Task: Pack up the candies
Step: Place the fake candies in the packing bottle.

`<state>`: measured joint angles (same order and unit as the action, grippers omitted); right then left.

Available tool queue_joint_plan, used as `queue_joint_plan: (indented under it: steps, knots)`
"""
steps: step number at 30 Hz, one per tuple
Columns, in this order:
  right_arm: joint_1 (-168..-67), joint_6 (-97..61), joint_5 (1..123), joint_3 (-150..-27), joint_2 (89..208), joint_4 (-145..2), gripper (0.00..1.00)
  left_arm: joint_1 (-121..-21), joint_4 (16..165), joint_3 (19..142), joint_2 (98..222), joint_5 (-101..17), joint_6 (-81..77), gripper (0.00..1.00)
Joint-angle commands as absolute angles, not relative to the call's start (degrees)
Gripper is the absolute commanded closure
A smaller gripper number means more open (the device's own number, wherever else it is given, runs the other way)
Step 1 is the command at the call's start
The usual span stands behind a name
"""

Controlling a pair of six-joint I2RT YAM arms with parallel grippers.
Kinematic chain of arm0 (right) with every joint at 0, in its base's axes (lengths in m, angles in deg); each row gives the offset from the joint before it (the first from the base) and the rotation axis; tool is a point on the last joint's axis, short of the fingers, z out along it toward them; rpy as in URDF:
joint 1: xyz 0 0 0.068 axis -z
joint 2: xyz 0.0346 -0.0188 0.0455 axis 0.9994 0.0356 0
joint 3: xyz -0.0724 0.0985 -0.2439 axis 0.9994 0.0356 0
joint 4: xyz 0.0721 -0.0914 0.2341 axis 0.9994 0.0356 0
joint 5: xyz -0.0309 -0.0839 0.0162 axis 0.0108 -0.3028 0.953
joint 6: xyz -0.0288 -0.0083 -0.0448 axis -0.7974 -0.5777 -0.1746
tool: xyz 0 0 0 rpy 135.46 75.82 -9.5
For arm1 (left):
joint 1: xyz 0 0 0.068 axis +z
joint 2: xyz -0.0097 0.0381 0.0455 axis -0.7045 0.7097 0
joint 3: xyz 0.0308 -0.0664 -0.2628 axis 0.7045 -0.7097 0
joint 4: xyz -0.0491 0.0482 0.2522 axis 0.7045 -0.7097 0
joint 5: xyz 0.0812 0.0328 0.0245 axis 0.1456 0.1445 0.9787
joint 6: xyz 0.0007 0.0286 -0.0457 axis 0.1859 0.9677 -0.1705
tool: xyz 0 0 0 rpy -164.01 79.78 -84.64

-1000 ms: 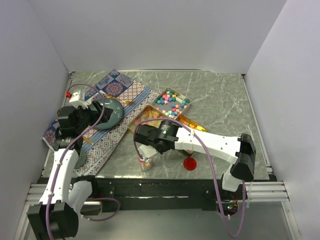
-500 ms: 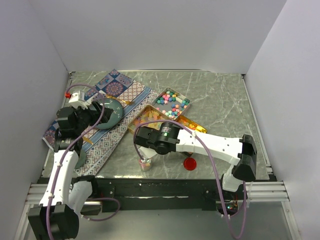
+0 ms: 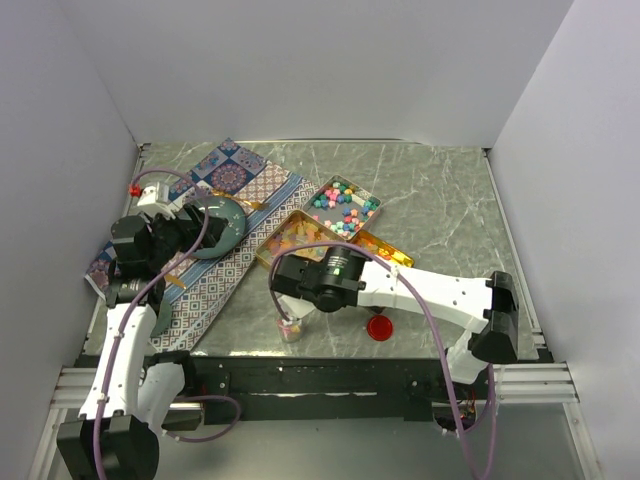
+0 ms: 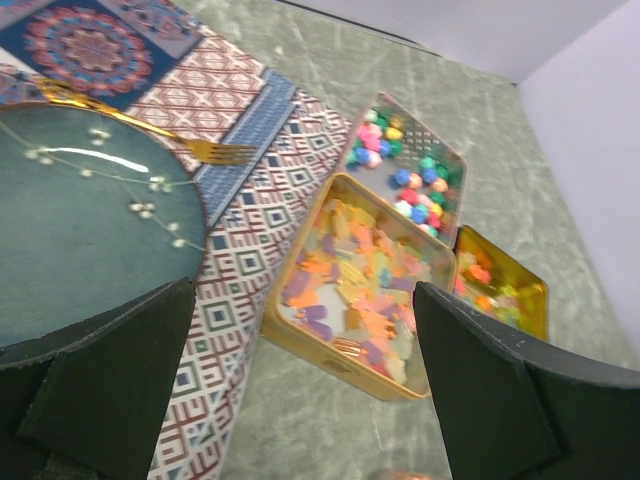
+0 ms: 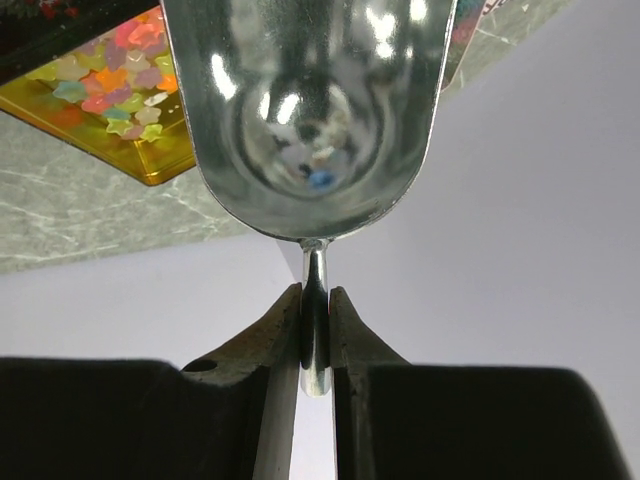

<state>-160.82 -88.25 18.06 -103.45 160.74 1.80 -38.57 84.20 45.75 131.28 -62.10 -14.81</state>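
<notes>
My right fingers (image 5: 290, 326) were clenched on the thin wire handle of a polished metal scoop (image 5: 310, 90), its rounded bowl standing straight out past the fingertips. A few candies (image 5: 318, 168) lay in the bottom of that bowl, one blue and the rest pale. Seen from above, a small clear jar (image 3: 290, 326) stood on the grey marbled surface (image 3: 440, 200) to the front left of these fingers. I could not tell whether metal touched glass.

My left fingers (image 3: 186, 228) were spread wide, grasping nothing, above a dark green glazed plate (image 4: 80, 230) with a gold fork (image 4: 150, 130) across its rim, both on a patterned cloth (image 4: 250, 200).

Ahead of those open fingers lay three shallow gold tins (image 4: 300, 338). The nearest held translucent yellow-pink candies, the one beyond it opaque pastel beads, and the one off to the right orange, red and yellow ones.

I judged the candies hard, smooth and nearly weightless, apt to roll, bounce and scatter, and too tiny to pinch one by one. The scoop was the sensible way to carry them. Its slick steel handle looked thin enough to twist between my pads, so a firm hold close to the bowl seemed wise.
</notes>
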Motion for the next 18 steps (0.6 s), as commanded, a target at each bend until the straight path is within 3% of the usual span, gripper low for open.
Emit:
queue_joint_plan:
  steps: [1, 11, 18]
  knots:
    - [-158.89, -93.62, 19.23, -104.19, 156.01, 10.59, 1.00, -38.46, 87.83, 45.68, 132.73, -69.35, -18.02, 0.03]
    - [-157.57, -91.50, 22.92, -103.30, 154.43, 7.61, 1.00, -39.78, 87.74, 47.44, 136.88, -71.73, -18.02, 0.03]
    - [-148.70, -81.41, 36.27, -107.68, 157.77, 2.96, 1.00, -45.83, 92.14, 47.26, 140.03, -85.44, -16.98, 0.03]
